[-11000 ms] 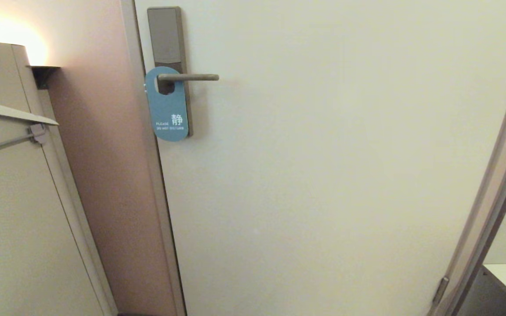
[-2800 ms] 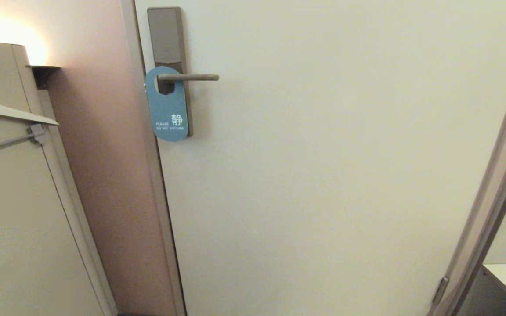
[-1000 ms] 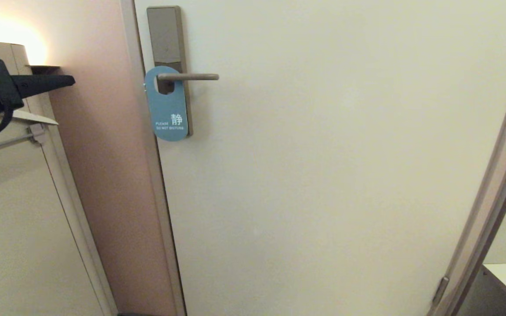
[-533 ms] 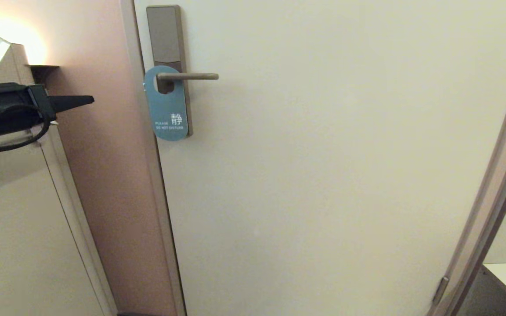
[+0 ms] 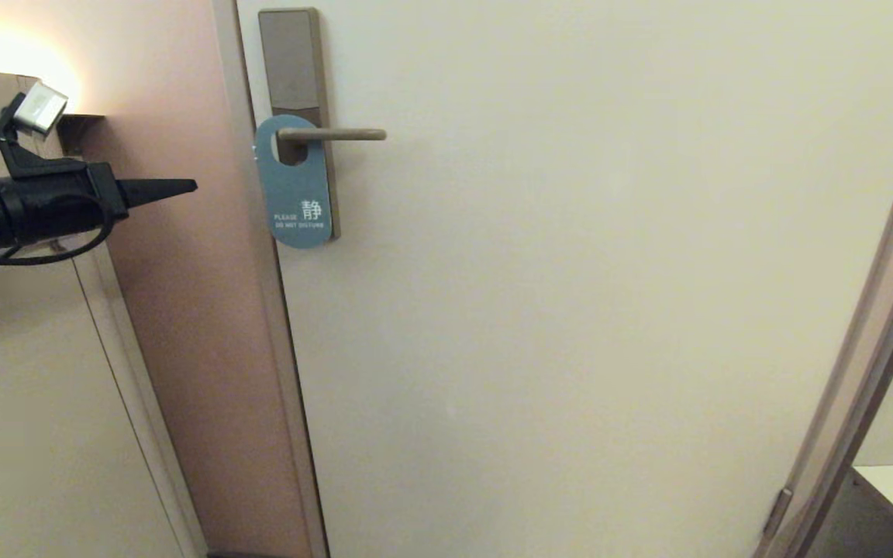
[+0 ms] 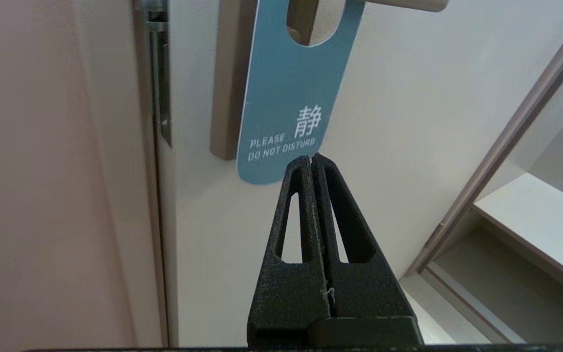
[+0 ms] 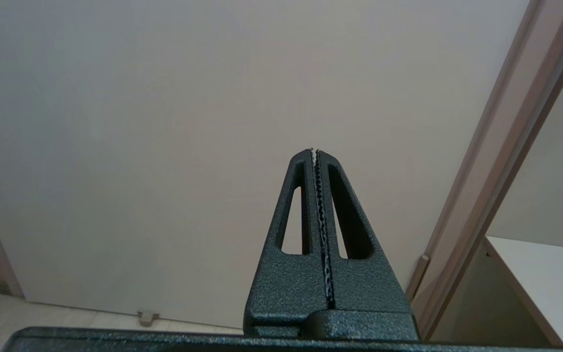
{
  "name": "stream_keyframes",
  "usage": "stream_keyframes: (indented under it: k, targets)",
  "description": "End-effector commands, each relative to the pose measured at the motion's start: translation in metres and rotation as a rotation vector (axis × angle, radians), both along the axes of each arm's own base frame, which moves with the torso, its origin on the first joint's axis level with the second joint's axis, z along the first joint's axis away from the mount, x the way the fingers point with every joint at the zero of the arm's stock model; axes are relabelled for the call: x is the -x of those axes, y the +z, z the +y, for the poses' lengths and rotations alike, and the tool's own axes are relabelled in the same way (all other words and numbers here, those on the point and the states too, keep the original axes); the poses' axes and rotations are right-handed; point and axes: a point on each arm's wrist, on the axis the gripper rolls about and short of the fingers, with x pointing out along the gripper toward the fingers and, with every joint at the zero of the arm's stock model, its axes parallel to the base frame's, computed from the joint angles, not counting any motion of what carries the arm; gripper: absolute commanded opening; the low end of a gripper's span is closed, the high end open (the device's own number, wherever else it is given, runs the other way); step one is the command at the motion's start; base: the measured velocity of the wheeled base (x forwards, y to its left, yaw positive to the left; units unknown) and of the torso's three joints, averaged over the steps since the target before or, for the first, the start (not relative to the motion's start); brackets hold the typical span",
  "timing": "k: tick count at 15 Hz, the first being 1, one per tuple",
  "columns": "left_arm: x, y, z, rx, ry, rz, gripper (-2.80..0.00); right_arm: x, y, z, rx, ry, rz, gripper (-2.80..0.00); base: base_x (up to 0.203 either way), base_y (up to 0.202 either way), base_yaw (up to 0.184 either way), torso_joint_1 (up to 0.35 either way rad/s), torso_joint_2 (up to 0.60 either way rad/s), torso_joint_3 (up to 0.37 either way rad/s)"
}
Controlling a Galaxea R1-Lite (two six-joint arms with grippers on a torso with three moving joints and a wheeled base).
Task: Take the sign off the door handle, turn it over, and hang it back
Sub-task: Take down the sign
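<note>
Head view: sign (image 5: 294,186) hangs on door handle (image 5: 330,134), blue "do not disturb" face out, at handle's root against lock plate (image 5: 290,58). My left gripper (image 5: 192,185) level, left of handle and slightly below it, well short of sign, fingers pressed together, nothing held. Right gripper (image 7: 314,150) also closed, empty, facing bare door (image 5: 570,310) lower down. Step in hand: approach for removal, I judge. Next move needs fingers parted, then pinch on sign's lower edge. Door pale, smooth; pinkish wall (image 5: 175,310) left of handle.
</note>
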Motion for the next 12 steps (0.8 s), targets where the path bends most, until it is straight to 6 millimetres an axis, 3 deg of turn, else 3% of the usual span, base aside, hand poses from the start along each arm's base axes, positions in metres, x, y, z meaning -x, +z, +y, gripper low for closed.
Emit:
stream_keyframes:
  k: [1, 5, 9, 10, 12]
  targets:
    - [-0.013, -0.008, 0.001, 0.005, -0.012, 0.013, -2.80, 0.000, 0.000, 0.000, 0.000, 0.001, 0.000, -2.80, 0.000, 0.000, 0.000, 0.000, 0.00, 0.000]
    - [-0.035, -0.015, 0.006, 0.004, -0.014, 0.010, -2.80, 0.000, 0.000, 0.000, 0.000, 0.001, 0.000, -2.80, 0.000, 0.000, 0.000, 0.000, 0.00, 0.000]
    - [-0.048, -0.028, -0.005, 0.007, -0.045, 0.034, -2.80, 0.000, 0.000, 0.000, 0.000, 0.001, 0.000, -2.80, 0.000, 0.000, 0.000, 0.000, 0.00, 0.000]
    - [-0.049, -0.029, -0.008, 0.001, -0.056, 0.030, 0.00, 0.000, 0.000, 0.000, 0.000, 0.001, 0.000, -2.80, 0.000, 0.000, 0.000, 0.000, 0.00, 0.000]
    - [-0.054, -0.033, -0.014, -0.030, -0.078, 0.008, 0.00, 0.000, 0.000, 0.000, 0.000, 0.001, 0.000, -2.80, 0.000, 0.000, 0.000, 0.000, 0.00, 0.000]
